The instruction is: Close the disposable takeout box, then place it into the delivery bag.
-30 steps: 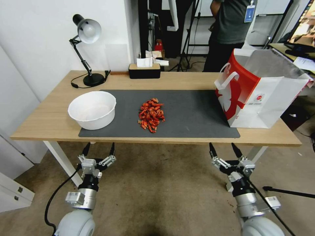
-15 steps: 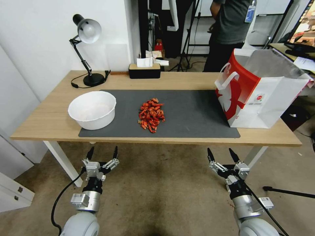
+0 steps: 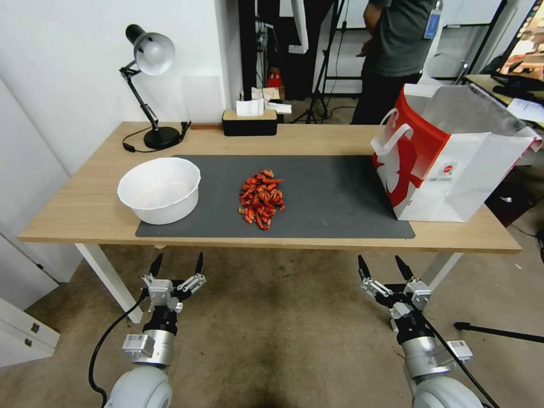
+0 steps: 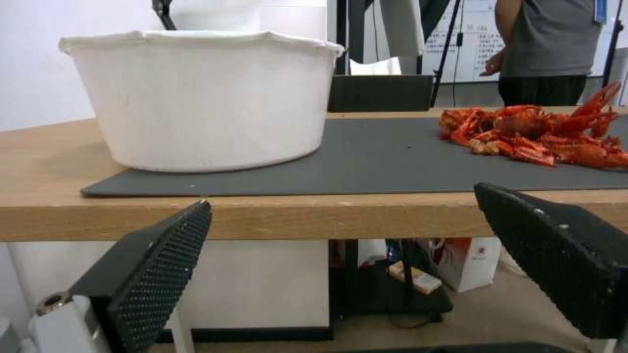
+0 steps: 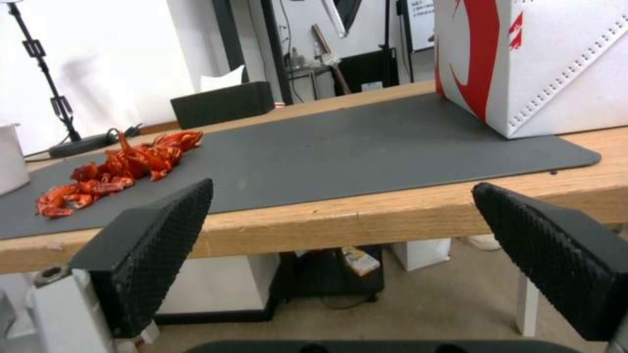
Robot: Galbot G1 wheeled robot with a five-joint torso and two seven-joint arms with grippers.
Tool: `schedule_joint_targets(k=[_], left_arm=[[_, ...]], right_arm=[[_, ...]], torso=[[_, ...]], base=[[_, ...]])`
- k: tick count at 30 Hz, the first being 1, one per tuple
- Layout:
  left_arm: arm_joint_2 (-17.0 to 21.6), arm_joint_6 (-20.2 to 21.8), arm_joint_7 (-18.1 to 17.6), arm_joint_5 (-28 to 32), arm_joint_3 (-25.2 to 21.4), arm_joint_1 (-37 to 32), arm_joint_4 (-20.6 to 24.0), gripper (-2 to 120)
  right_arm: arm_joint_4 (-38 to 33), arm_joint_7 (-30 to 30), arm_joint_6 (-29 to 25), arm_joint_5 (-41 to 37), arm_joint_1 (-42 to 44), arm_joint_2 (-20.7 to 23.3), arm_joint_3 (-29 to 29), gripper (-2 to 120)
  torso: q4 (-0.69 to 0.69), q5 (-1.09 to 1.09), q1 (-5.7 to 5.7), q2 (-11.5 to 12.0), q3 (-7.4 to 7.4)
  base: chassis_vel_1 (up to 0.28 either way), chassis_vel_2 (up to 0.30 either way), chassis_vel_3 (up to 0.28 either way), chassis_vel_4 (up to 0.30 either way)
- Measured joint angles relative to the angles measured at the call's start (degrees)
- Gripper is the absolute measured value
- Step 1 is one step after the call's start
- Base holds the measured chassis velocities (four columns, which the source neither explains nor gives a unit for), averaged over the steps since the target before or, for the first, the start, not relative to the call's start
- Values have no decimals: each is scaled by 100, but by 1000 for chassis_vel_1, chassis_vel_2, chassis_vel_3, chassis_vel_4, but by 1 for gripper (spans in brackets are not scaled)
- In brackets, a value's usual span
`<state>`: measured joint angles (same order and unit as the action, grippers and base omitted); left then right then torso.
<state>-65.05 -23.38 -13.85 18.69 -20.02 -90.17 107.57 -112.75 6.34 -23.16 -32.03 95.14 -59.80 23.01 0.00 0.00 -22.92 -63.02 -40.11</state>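
Bare grey mat point(image 3: 334, 195) between crayfish pile point(image 3: 262, 198) and delivery bag point(image 3: 447, 164); white bowl point(image 3: 160, 188) leftward.

- Left gripper point(image 3: 176, 264) was held low on its upright forearm, fingertips pointing up and forward, the two black fingers point(image 4: 160, 267) spread wide apart, nothing between them.
- Right gripper point(image 3: 381, 267) mirrored it on the opposite side, fingers point(image 5: 157, 240) equally parted and unloaded.
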Motion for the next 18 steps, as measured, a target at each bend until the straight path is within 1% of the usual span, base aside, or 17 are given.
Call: schedule_joint_targets(k=[18], left_arm=[[3,7,-2,3,-1,0,6,100]], right_arm=[[-6,5,1,-9,-3,1,3,100]], torso=[[0,0,0,0,0]], base=[[0,0,0,0]])
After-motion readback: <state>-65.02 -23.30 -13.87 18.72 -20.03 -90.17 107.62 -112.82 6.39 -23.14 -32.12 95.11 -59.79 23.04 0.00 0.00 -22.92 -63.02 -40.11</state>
